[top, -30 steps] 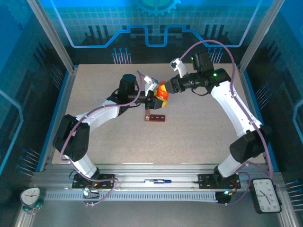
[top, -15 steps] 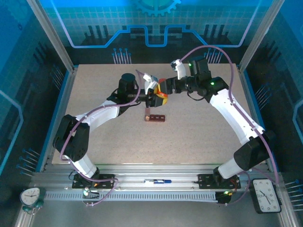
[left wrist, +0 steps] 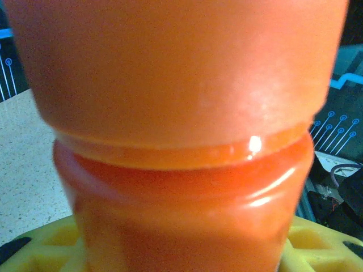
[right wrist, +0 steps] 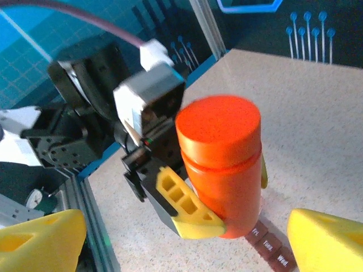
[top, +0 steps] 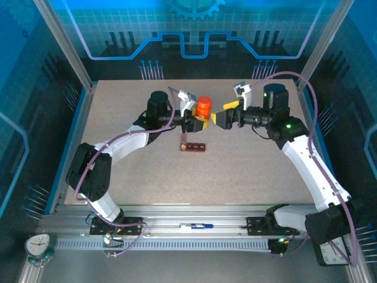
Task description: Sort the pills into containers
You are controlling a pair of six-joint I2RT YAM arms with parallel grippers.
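A speckled beige worktop (top: 235, 177) fills the middle of the overhead frame. Below it, a blue-and-white pen (top: 197, 225) lies on the metal rail (top: 177, 236). A small teal clock (top: 38, 244) stands at lower left, and a black square clock (top: 333, 242) sits tilted at lower right.

The orange cylindrical plastic pill bottle (top: 204, 107) is a saturated orange all over. Its cap is matte and its body is glossier and slightly redder, with white glints in the left wrist view. Against the bottle's sides, the left gripper (top: 199, 119) has pale yellow fingers (right wrist: 190, 212) on a black body. To the right of the bottle, the right gripper (top: 219, 117) has the same yellow fingers (right wrist: 326, 241). Just in front of the bottle, the small dark red-brown bar of square compartments (top: 193, 146) bears pale lettering. Around the bottle, the beige tabletop (top: 235, 171) is finely speckled. Behind it, the blue back wall (top: 118, 29) carries a light grid and cyan circuit-like lines.
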